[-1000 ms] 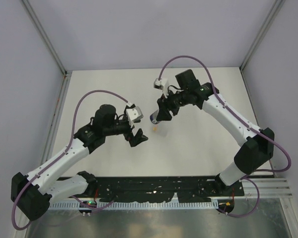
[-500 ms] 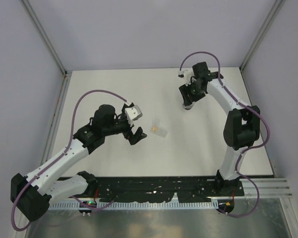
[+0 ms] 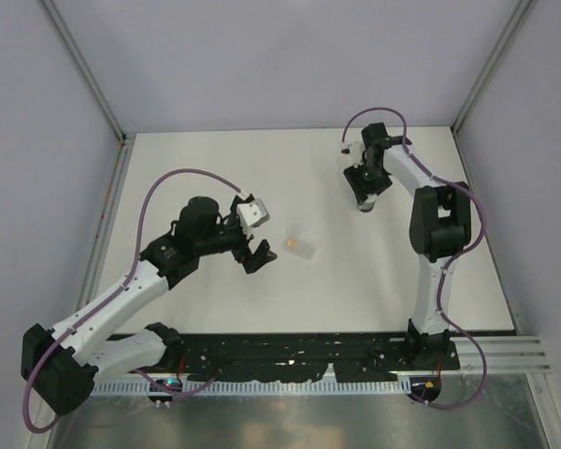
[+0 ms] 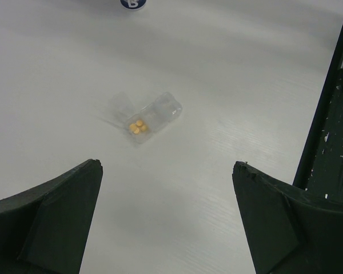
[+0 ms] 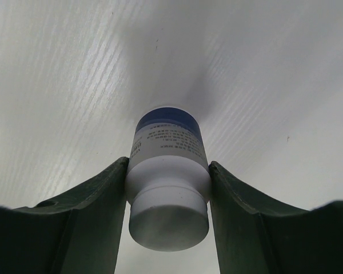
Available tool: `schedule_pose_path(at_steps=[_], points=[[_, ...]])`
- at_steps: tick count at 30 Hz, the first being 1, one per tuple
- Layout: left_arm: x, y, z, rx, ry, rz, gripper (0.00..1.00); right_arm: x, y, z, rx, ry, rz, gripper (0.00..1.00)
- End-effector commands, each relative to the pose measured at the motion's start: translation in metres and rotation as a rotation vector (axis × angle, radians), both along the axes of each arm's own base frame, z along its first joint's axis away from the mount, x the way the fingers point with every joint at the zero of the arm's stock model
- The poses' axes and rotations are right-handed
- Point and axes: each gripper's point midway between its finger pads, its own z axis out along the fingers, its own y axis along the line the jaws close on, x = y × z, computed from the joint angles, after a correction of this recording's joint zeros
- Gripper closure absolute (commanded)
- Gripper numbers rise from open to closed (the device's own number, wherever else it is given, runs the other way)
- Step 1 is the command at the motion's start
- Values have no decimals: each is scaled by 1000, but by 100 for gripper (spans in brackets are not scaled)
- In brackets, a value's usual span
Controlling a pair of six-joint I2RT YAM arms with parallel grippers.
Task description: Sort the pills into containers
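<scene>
- The right gripper (image 5: pixel 168 166) is clamped on the sides of the bottle (image 5: pixel 167 142), with the white cap (image 5: pixel 168 220) facing the wrist. It's over toward the far right of the worktop (image 3: pixel 215 178) (can't tell if the base is actually touching down).
- The left gripper (image 4: pixel 167 165) has its jaws wide apart with nothing between them. It hovers just to the left of the clear pill box, which lies flat around mid-worktop.
- The pills (image 4: pixel 138 127) show as a little orange cluster at one end of the pill box, apparently inside it.
- Best guess at the step: parking the bottle well apart from the pill box.
- Next move probably needs the bottle's base flat before the jaws let go, or it could tip. After that the left gripper has a thin, slippery-looking packet to deal with.
</scene>
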Motion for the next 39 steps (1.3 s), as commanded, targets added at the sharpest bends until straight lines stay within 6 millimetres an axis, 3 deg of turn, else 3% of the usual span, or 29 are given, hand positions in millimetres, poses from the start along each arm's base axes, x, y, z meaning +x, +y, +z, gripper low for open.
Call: schedule_pose_path(at_steps=[1,7,10,16,21,24,25,28,31,32,35,36,39], points=[[4,-5,10,-18,-25,-13,0,16,-7,10,-22,-47,-1,60],[5,-5,8,-14,-18,-14,0,17,-9,11,-17,-50,-2,36],[5,-5,7,-11,-19,-14,0,19,-8,20,-11,-74,0,29],[10,-2,6,4,-27,16,1,23,-3,61,33,-166,6,15],[16,2,3,17,-33,46,1,19,6,95,93,-232,25,11],[18,4,3,17,-33,64,1,11,16,117,118,-279,56,9],[20,4,3,19,-32,71,0,6,18,115,122,-272,62,9],[22,4,0,21,-23,80,0,-9,38,132,161,-308,112,9],[25,5,0,18,-17,97,0,-29,61,127,176,-298,177,8],[25,6,1,16,-16,100,0,-35,66,133,178,-317,193,7],[28,10,1,13,-20,116,0,-58,89,129,176,-340,265,0],[29,12,2,9,-27,125,0,-60,94,129,175,-356,279,5],[31,16,4,0,-37,145,0,-77,109,126,154,-409,325,5]])
